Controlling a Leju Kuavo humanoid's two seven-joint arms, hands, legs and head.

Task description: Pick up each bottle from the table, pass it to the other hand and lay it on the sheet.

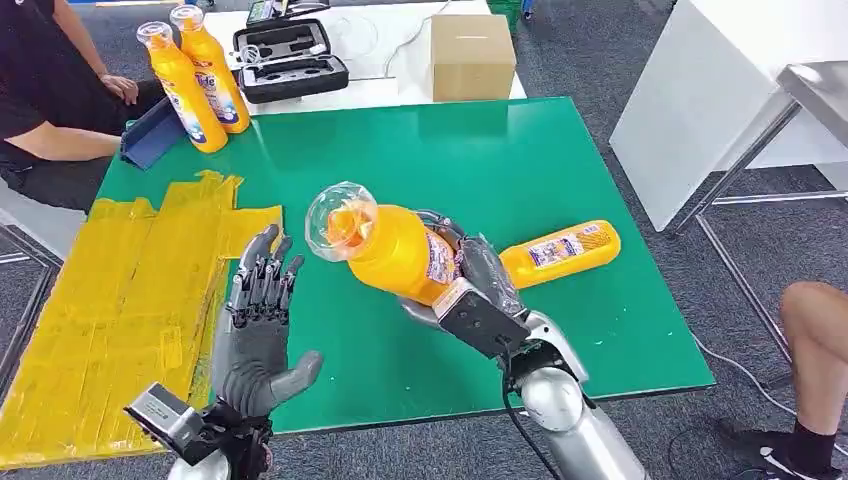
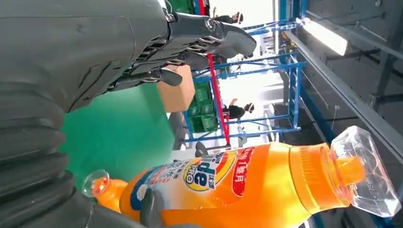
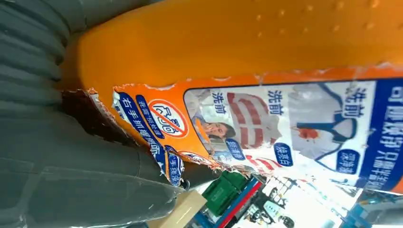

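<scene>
My right hand [image 1: 470, 290] grips an orange detergent bottle [image 1: 395, 245] with a clear cap, held above the green table [image 1: 560, 160] with the cap pointing toward my left side. The same bottle [image 2: 247, 185] fills the left wrist view, and its label [image 3: 285, 123] sits close in the right wrist view. My left hand [image 1: 262, 320] hovers open to the bottle's left, fingers apart, holding nothing. Another orange bottle [image 1: 560, 250] lies on the table behind my right hand. Two more orange bottles [image 1: 195, 80] stand at the far left. A yellow sheet [image 1: 130, 290] covers the left side.
A cardboard box [image 1: 472, 55] and an open black case [image 1: 290, 60] sit on the white surface behind the table. A person [image 1: 50, 100] sits at the far left; another person's leg [image 1: 815, 350] is at the right. A white table [image 1: 740, 90] stands at the right.
</scene>
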